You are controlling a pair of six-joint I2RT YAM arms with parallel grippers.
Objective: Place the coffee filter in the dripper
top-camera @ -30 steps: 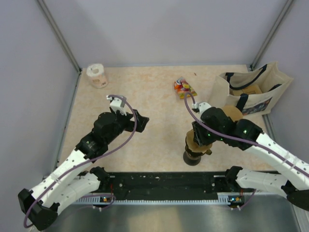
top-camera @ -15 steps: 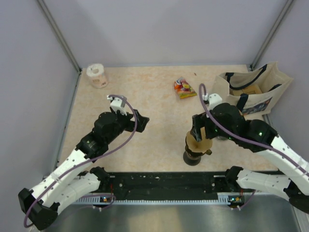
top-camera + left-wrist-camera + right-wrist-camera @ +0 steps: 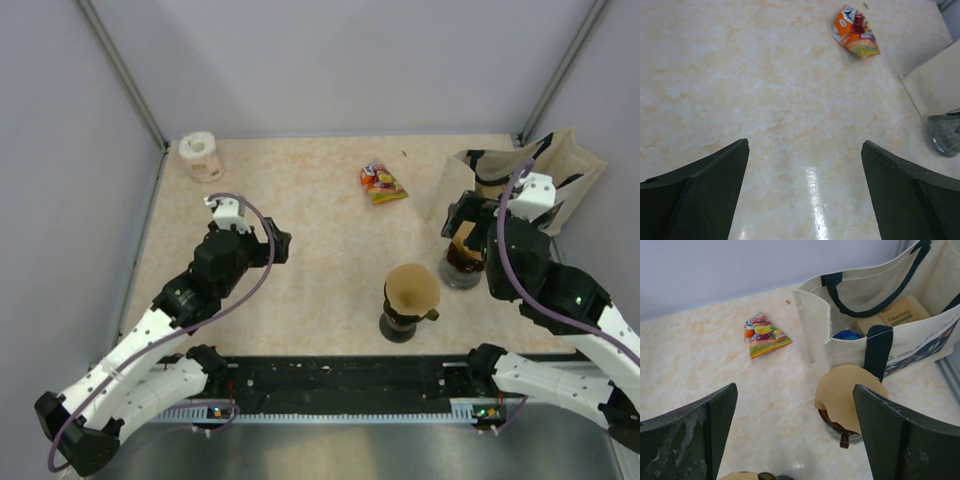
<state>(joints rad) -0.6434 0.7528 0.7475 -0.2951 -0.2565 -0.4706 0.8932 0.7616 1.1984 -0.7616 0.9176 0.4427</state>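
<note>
Top camera is sitting high behind the arm bases, looking down and toward the far wall, taking in the whole table point(image 3: 320, 230). Left wrist camera is riding close over the tabletop, facing far and right. Right wrist camera is hanging higher, facing the far right corner and the tote bag point(image 3: 847, 352). All three are catching the snack packet point(image 3: 383, 183). Both wrist views are sharing the bag's left side.

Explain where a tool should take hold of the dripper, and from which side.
Its small side handle, from the right. The dripper stands upright on a dark cup with the filter filling its mouth, so a rim pinch would likely crush paper; the handle juts out free.
</note>
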